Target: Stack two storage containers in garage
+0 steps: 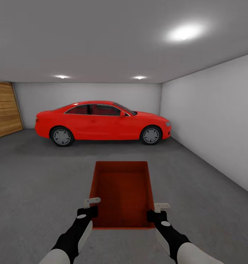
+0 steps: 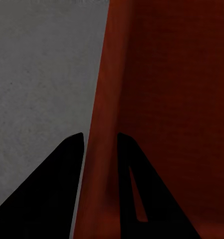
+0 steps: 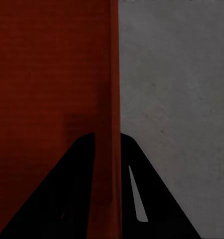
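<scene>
I am in the garage, over its dark grey floor. One orange-red storage container, open-topped and empty, sits lengthwise straight ahead of me between both arms. My left gripper is shut on its left side wall near the close end. My right gripper is shut on the right side wall. In the left wrist view the dark fingers straddle the thin red wall, and my right gripper pinches its wall the same way. Whether the box rests on the floor or hangs just above it, I cannot tell.
A red car is parked crosswise at the far wall. A wooden slatted door is at the far left. A plain white wall runs along the right. Open grey floor lies between the container and the car.
</scene>
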Robot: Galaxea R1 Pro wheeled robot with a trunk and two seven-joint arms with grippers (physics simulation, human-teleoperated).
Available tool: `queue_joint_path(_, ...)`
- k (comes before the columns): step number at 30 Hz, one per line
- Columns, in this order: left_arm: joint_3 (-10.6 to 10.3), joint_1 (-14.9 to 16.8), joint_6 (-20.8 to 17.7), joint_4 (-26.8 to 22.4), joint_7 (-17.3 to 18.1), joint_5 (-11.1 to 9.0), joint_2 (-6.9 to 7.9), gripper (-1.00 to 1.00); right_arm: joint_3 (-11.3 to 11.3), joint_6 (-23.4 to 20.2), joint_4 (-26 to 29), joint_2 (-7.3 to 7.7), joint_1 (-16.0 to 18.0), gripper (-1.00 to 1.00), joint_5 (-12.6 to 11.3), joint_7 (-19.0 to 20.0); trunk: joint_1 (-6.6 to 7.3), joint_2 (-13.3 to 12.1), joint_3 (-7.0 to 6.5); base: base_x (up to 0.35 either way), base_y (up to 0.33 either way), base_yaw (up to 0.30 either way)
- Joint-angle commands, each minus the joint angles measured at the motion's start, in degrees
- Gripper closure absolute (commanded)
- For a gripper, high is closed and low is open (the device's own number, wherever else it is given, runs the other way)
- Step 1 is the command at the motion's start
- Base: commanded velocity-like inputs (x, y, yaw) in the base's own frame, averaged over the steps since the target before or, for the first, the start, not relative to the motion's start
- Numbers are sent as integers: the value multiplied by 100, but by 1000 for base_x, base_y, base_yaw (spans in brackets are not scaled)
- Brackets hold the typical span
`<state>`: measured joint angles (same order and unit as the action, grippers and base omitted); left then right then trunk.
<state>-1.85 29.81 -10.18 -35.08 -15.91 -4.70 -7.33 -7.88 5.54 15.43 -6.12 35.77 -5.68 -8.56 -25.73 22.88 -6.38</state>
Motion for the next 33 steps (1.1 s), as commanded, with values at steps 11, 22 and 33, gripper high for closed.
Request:
queue_joint_path(11, -26, -3, -45, 1, -123, -12, 43, 100, 85, 35, 12, 5, 9, 100, -3, -198, -5, 4, 2, 322, 64, 0)
queue_joint_path(22, -26, -3, -52, 0, -123, -14, 48, 100, 85, 50, 12, 5, 9, 100, -3, -198, -5, 4, 2, 322, 86, 0)
queue_joint_path(33, -26, -5, -54, 2, -123, -14, 48, 100, 92, 53, 12, 5, 9, 100, -3, -198, -5, 4, 2, 322, 87, 0)
